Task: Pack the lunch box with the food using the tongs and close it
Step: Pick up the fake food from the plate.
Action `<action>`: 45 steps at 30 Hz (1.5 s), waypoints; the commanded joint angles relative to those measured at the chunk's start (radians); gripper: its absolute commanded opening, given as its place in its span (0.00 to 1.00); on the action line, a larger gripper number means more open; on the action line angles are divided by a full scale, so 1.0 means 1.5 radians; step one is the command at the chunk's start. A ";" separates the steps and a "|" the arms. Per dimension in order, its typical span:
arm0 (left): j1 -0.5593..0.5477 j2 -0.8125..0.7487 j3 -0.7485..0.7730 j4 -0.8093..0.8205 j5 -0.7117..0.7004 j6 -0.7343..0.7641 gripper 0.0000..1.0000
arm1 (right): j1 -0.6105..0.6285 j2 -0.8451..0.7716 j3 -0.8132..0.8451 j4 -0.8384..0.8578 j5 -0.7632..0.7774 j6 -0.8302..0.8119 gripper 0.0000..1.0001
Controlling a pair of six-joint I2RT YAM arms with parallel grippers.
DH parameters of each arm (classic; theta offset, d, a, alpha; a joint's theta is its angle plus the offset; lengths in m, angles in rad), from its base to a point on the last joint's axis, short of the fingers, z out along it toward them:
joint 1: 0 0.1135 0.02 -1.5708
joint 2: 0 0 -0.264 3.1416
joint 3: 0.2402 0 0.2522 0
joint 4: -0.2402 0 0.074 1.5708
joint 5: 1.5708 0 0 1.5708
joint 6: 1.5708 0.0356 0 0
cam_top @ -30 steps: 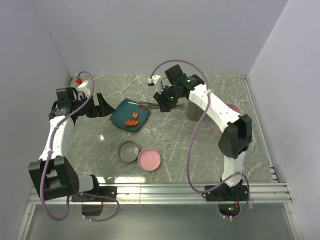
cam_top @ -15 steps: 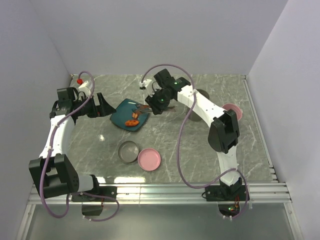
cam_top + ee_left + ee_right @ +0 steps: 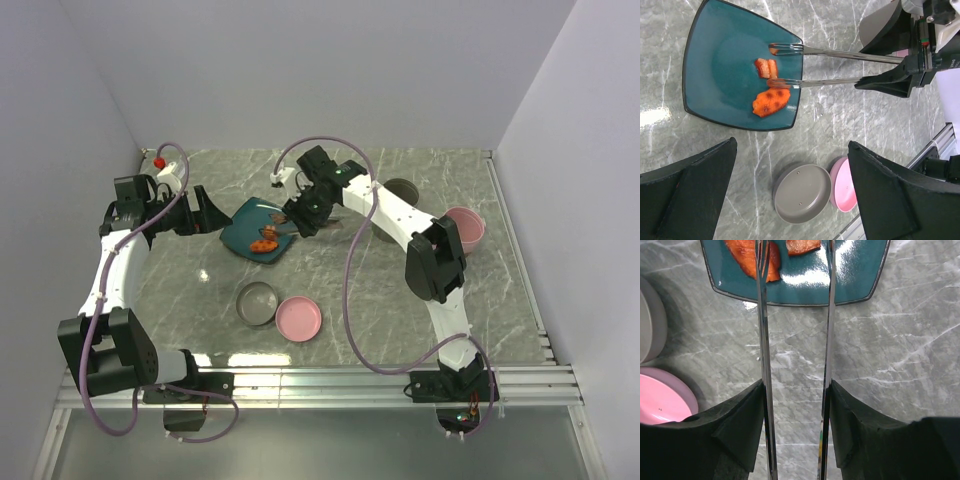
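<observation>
Toward the far left corner of the table (image 3: 190, 310), a teal plate (image 3: 242, 225). On it, the food (image 3: 771, 100): a big orange-red chunk with dark marks, a smaller red piece just beside it, and a tiny orange bit near the plate's edge.

Reaching in from the right, the tongs (image 3: 840, 52), pinched by the right gripper (image 3: 796, 385) with one black finger pressed on the outside of each thin silver arm. Arms of the tongs apart, tips low over the plate, the smaller red piece between them. Cannot tell if the tips touch the food.

Just left of the plate, the left gripper (image 3: 792, 145), jaws spread wide, nothing in them.

Closer to the near edge, left of the middle, a grey round dish (image 3: 257, 303) and a pink round dish (image 3: 298, 318), right up against each other. By the right edge, a pink bowl (image 3: 468, 225). Near the far edge, a second grey dish (image 3: 400, 187), partly hidden behind the right arm.
</observation>
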State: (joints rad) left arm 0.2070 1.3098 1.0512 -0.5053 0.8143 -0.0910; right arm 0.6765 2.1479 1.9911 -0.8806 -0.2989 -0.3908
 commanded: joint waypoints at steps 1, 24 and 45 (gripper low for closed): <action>-0.001 -0.004 0.002 0.012 0.008 0.004 0.99 | 0.006 0.001 0.036 0.027 0.011 0.002 0.58; 0.000 -0.008 -0.014 0.012 -0.009 0.013 0.99 | 0.022 0.034 0.053 0.016 0.044 -0.029 0.56; 0.000 0.001 -0.003 0.017 -0.004 0.006 0.99 | -0.006 0.028 0.075 -0.019 0.021 -0.006 0.39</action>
State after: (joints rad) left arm 0.2073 1.3090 1.0187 -0.5014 0.7952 -0.0902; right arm 0.6804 2.2169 2.0315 -0.9051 -0.2489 -0.4156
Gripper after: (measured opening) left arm 0.994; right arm 0.424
